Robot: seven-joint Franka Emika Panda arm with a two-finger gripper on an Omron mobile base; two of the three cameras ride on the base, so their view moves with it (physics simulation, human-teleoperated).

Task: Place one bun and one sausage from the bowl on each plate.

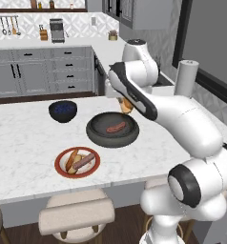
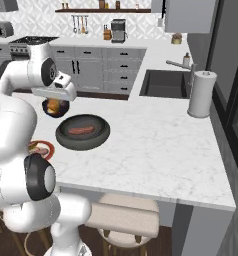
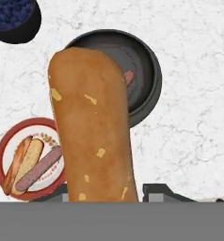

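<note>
Gripping a bun (image 3: 92,127), our gripper (image 3: 107,197) hangs above the dark grey bowl (image 3: 149,75), jaws clenched around it. Below us one sausage (image 1: 116,127) lies in that bowl; beside it the red-rimmed plate (image 3: 1,150) carries a bun and sausage.

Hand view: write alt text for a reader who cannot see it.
A long golden-brown bun held in the gripper stands up the middle of the picture, above a white marble counter. Behind it are the dark grey bowl with one sausage, and the red-rimmed plate already holding a bun and sausage.
</note>
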